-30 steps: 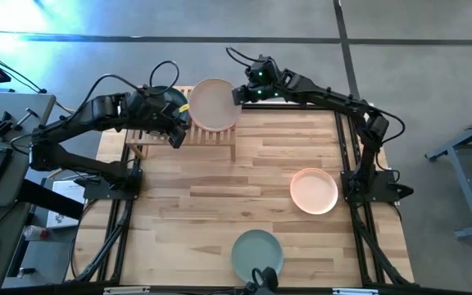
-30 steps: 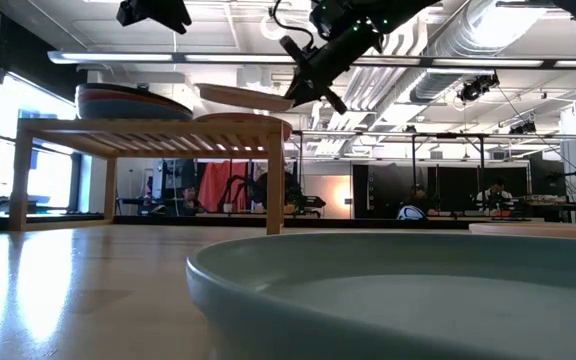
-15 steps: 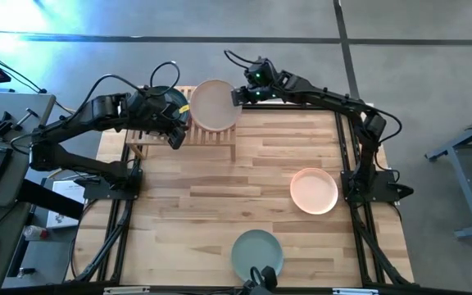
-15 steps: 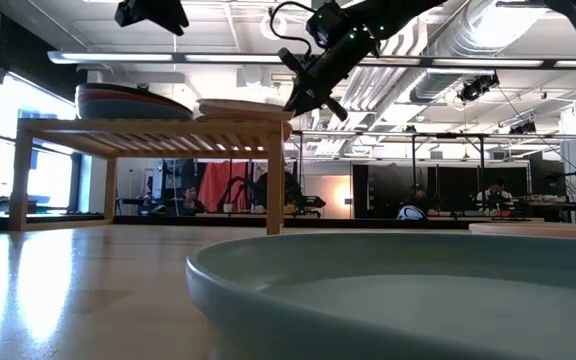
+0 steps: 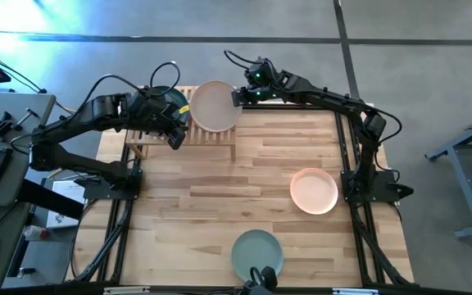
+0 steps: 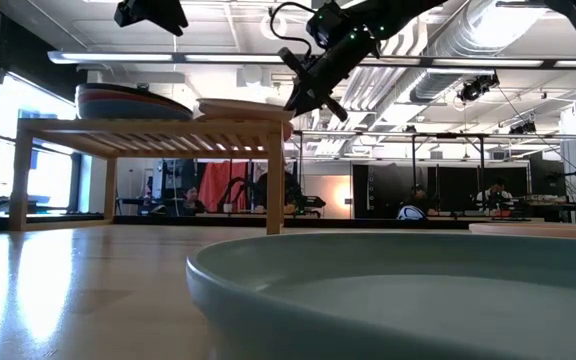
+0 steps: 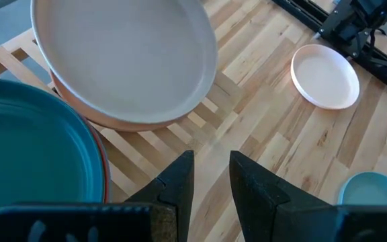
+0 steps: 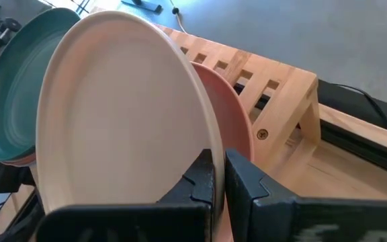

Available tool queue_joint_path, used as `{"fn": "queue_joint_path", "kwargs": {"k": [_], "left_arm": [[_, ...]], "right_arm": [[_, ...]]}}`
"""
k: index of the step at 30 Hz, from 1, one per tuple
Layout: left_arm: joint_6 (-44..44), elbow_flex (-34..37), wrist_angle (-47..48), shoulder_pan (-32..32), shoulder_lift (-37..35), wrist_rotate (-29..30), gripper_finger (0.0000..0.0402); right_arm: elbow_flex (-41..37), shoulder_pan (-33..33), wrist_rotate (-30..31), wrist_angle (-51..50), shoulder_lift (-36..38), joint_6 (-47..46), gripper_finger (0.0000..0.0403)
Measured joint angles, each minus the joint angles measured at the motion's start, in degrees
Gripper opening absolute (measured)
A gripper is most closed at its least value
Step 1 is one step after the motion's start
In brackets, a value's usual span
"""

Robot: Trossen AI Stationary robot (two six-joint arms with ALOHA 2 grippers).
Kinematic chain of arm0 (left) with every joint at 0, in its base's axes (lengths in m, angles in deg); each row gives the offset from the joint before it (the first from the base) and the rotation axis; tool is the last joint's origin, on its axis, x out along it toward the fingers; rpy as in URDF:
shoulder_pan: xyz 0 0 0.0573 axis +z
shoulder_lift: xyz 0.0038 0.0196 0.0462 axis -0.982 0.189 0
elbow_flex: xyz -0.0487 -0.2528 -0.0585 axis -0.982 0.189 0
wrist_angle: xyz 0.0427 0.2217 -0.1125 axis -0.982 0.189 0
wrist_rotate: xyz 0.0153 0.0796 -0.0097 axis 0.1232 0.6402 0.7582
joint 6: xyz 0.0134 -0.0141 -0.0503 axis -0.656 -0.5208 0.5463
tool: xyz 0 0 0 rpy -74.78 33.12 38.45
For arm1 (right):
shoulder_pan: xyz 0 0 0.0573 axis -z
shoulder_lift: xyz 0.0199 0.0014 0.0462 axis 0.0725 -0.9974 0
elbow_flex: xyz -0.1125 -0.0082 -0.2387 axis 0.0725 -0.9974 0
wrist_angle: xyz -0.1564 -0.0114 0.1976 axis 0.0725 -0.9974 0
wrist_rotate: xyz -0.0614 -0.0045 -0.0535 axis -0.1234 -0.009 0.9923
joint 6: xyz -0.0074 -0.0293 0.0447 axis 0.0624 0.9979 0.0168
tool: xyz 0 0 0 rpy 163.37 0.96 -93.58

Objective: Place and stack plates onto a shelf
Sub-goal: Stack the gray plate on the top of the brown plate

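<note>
Item: shelf [image 5: 211, 138], slatted light wood, far-left part of the surface [image 5: 252, 180]; carries two stacks side by side.
Left stack [image 6: 128, 102]: dark teal plate [image 7: 25, 161] on top, red and other rims beneath it; sits under the left arm.
Right stack: peach-pink plate [image 8: 237, 131] lying on the slats; beige plate [image 5: 214, 105] on top of it, resting flat or very nearly so in the low view, its rim overhanging slightly.
Right tool [image 8: 218, 176]: at the far-right edge of the beige plate, fingers pressed together on that plate's rim, pinching it; arm reaches in from the right side of the surface.
Left tool [image 7: 211, 176]: hovers above the near edge of the shelf, between the two stacks; fingers a little spread, holding nothing.
Loose plates: second peach-pink plate [image 5: 314, 190] on the right part of the surface, near the right arm's base; sage green plate [image 5: 257, 252] at the near edge, centre.
Governing relation: the beige plate lies left of the right tool, which grips it at the right-hand rim only; release looks the step in hand, judged from the plate's seated position; the tool would need to spread and draw back rightward, away from the shelf, so as not to drag the plate off the stack.
Nearer arm for what follows: right arm for the loose peach-pink plate; the sage green plate lies about midway.
</note>
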State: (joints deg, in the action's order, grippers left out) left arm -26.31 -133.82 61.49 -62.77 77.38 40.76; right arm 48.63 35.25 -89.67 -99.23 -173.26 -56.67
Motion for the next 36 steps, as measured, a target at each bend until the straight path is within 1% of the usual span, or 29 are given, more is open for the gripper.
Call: {"fn": "queue_joint_path", "kwargs": {"k": [5,10,12,18,22,27,32,36], "left_arm": [[0.0,0.0,0.0,0.0,0.0,0.0,0.0085],[0.0,0.0,0.0,0.0,0.0,0.0,0.0085],[0.0,0.0,0.0,0.0,0.0,0.0,0.0085],[0.0,0.0,0.0,0.0,0.0,0.0,0.0085],[0.0,0.0,0.0,0.0,0.0,0.0,0.0085],[0.0,0.0,0.0,0.0,0.0,0.0,0.0085],[0.0,0.0,0.0,0.0,0.0,0.0,0.0085],[0.0,0.0,0.0,0.0,0.0,0.0,0.0085]], "right_arm": [[0.0,0.0,0.9,1.0,0.0,0.0,0.0],[0.0,0.0,0.1,1.2,0.0,0.8,0.0005],[0.0,0.0,-0.2,1.2,0.0,0.9,0.0019],[0.0,0.0,0.5,1.5,0.0,0.6,0.008],[0.0,0.0,0.5,2.0,0.0,0.9,0.0099],[0.0,0.5,-0.6,1.7,0.1,0.9,0.0107],[0.0,1.8,-5.2,1.5,0.9,0.9,0.0108],[0.0,2.8,-5.8,0.2,2.3,0.5,0.0108]]}}
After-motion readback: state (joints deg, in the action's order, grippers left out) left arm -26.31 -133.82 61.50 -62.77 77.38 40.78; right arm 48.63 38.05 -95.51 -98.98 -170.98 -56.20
